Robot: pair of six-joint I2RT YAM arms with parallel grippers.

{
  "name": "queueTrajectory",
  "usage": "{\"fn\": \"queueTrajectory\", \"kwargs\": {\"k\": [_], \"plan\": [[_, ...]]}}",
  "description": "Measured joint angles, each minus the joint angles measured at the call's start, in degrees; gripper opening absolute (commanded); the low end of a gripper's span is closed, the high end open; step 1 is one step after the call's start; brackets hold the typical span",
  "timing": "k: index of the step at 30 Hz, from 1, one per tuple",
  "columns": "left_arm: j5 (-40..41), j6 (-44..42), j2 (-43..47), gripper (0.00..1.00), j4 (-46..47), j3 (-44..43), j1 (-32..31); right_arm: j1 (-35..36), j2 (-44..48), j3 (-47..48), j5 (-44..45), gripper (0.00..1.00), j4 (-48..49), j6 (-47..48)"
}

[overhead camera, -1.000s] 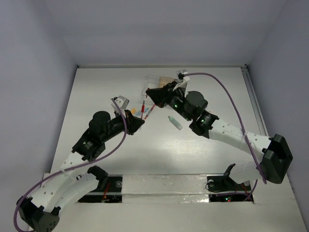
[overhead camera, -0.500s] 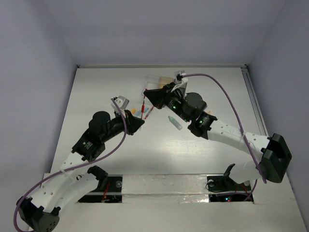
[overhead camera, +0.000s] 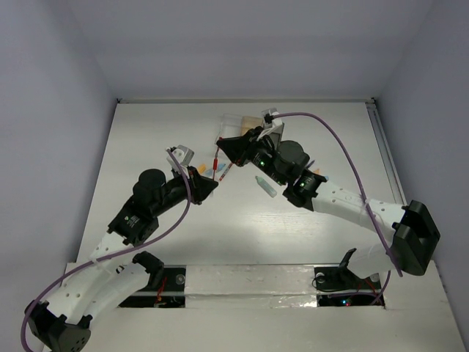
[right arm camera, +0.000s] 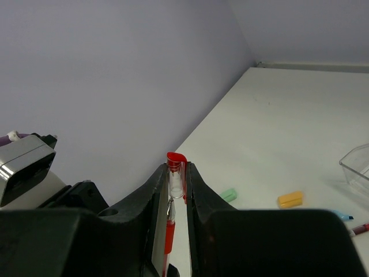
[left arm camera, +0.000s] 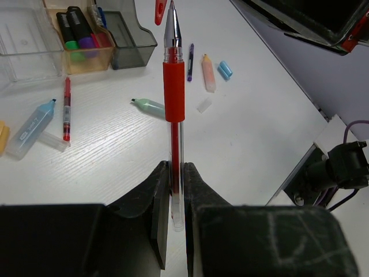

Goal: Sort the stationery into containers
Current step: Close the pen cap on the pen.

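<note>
My left gripper (left arm camera: 176, 173) is shut on the clear end of a red pen (left arm camera: 174, 98) and holds it above the table, tip pointing away. My right gripper (right arm camera: 177, 173) is shut on the red pen cap (right arm camera: 176, 164), whose open end sits just off the pen tip (right arm camera: 172, 210). In the top view both grippers meet mid-table near the pen (overhead camera: 226, 171). The clear box (left arm camera: 23, 40), the tan-orange box (left arm camera: 86, 57) holding markers, and the dark grey box (left arm camera: 130, 37) stand in a row at the back.
On the table lie another red pen (left arm camera: 67, 109), a light-blue marker (left arm camera: 31, 130), a green marker (left arm camera: 149, 107), a pink-orange marker (left arm camera: 208, 74), a thin purple pen (left arm camera: 189, 53) and a clear cap (left arm camera: 204, 104). A green cap (right arm camera: 229, 195) and an orange cap (right arm camera: 290, 199) lie below my right gripper.
My right gripper has crept slightly left towards the left gripper, bringing the cap closer to the pen tip. The left arm has barely moved.
</note>
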State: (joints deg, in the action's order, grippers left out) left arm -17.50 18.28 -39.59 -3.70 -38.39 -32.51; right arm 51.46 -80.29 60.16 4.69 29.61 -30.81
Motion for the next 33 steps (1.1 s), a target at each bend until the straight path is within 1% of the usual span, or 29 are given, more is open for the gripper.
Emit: {"fn": "queueTrajectory", "kwargs": {"k": [20,33], "plan": [[0.0,0.0,0.0,0.0,0.0,0.0,0.5,0.9,0.0,0.0,-1.3,0.01,-0.7,0.0],[0.3,0.0,0.5,0.0,-0.9,0.0,0.5,1.1,0.0,-0.2,-5.6,0.0,-4.0,-1.4]]}}
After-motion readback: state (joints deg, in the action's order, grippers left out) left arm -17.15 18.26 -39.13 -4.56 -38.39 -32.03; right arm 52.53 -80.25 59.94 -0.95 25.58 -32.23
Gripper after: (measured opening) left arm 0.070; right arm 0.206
